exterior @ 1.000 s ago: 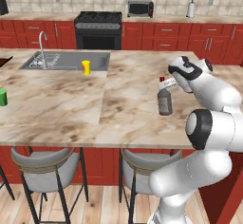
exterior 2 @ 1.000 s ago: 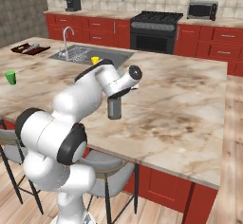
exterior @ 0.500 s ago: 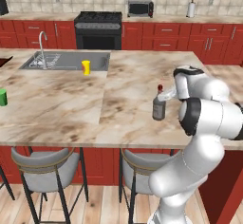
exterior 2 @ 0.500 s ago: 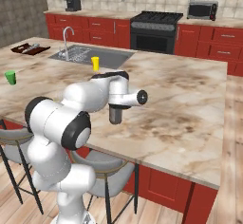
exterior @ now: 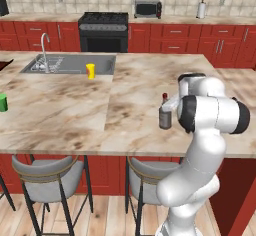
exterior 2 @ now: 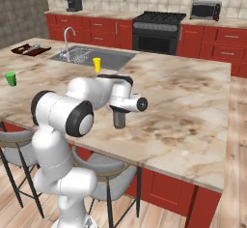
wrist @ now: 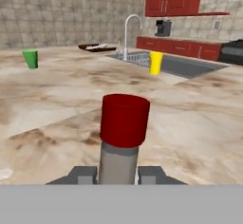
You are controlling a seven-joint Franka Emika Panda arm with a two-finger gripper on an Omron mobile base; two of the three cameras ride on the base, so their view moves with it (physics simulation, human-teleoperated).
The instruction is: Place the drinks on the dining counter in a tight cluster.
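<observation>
grey bottle upright at the desk, jaws either side of its neck

the grey bottle (exterior: 165,118) with its red cap (wrist: 124,119) is upright at the desk (exterior: 65,110), near the stool-side edge toward the right-hand end. the gripper (wrist: 118,174) has its jaws nearly closed, flanking the neck; whether they grip or have just let go, i can't tell. probably it's being set down to start the cluster. no label or writing readable.
</observation>
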